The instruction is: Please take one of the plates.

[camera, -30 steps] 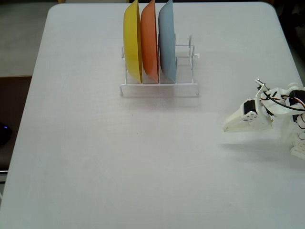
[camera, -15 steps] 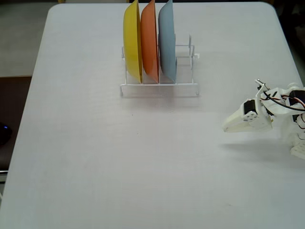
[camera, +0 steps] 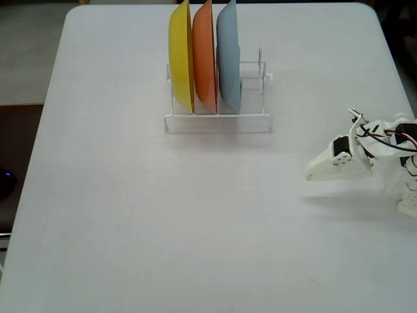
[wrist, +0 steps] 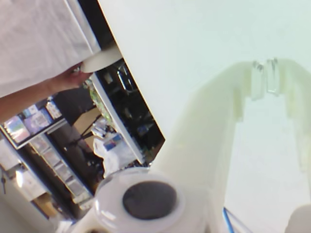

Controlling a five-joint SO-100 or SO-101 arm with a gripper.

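White table (camera: 130,215) fills the fixed view, w/ a white wire rack (camera: 218,120) standing near its far edge, a bit left of centre. Three plates stand upright on edge in the rack, side by side, left to right in that view: yellow plate (camera: 180,59), orange plate (camera: 204,59), light blue plate (camera: 229,59); the slots right of the blue one hold nothing. My pincer (camera: 309,174) sits low over the table at the right side of the fixed view, tip pointing left, well apart from the rack and nearer the camera than it. My arm (camera: 391,140) is folded up behind it at the right edge, wires showing. In the wrist view my pincer (wrist: 265,65) has both fingertips (wrist: 257,77) drawn together at the clear pads, clenched on nothing, bare tabletop showing thru the gap lower down btwn the fingers. Re the cream-white plate (wrist: 102,58): the wrist view shows a pale cream rounded piece at upper left, beyond the table's edge, right at a person's hand (wrist: 68,80); prob. the plate seen edge-on, but I can't tell for sure, too little of it shows. It's far from my pincer and not in the rack. Cluttered shelves (wrist: 58,160) lie past the table edge, bottom left of the wrist view
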